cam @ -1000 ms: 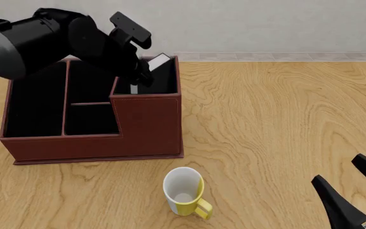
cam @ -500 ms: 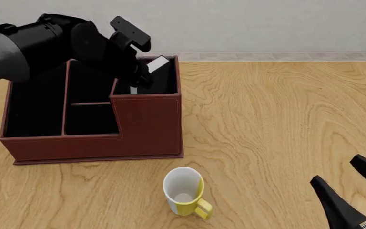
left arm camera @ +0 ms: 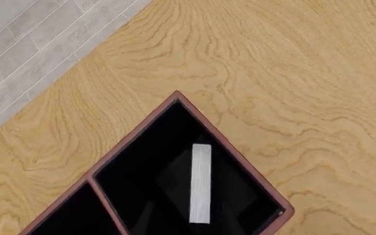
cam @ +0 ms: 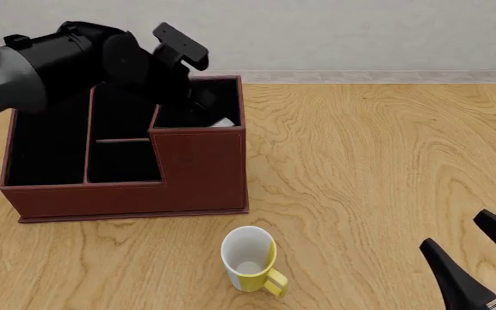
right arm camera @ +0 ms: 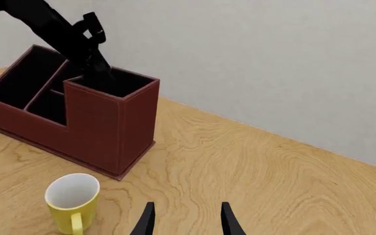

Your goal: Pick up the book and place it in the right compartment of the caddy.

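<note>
The reddish-brown caddy (cam: 198,174) stands at the left of the table; it also shows in the right wrist view (right arm camera: 103,132). The black book is down inside the right compartment (cam: 229,103), with only a bit of white page edge (cam: 224,121) showing. In the left wrist view its page edge (left arm camera: 201,183) is a white strip inside that pocket (left arm camera: 175,142). My left gripper (cam: 203,101) hovers over the compartment, open, off the book. My right gripper (cam: 456,227) is open and empty at the near right, seen also in its wrist view (right arm camera: 188,205).
A white-and-yellow mug (cam: 248,258) stands upright in front of the caddy, also in the right wrist view (right arm camera: 74,200). The caddy's long left pocket (cam: 46,142) and two small middle pockets (cam: 123,161) hold nothing. A wall and grey floor strip lie beyond the table's far edge.
The book's white edge stood above the compartment rim in the left gripper; now it has dropped down inside. The left gripper has let go. The right arm has barely moved.
</note>
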Robot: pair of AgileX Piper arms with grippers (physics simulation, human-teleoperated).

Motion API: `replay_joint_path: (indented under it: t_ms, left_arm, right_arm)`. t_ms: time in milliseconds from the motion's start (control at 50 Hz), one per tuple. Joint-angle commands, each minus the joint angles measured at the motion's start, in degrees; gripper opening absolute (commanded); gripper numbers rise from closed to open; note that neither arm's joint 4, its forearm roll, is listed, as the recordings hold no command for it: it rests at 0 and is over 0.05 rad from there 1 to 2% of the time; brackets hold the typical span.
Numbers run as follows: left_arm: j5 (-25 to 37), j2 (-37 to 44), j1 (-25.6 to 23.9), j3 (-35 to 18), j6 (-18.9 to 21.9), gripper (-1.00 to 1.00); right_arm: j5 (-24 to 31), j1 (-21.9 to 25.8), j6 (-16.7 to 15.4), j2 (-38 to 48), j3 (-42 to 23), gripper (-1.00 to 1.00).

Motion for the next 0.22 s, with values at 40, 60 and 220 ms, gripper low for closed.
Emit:
replay_joint_path:
  t_ms: [40,60,220]
  left_arm:
    - [-0.3,0.4,-0.9,0.4,-1.6,1.00]
    - [-0.5,0.3,-0.9,0.4,-1.7,1.00]
    - [-2.5,-1.8,-1.8,-0.1,-2.3,1.00]
  right_arm:
    - [0.6,-0.1,-0.1,0.0,-0.4,1.00]
    - [0.6,-0.1,-0.1,0.0,-0.4,1.00]
    - [0.7,-0.1,-0.1,0.0,-0.7,1.00]
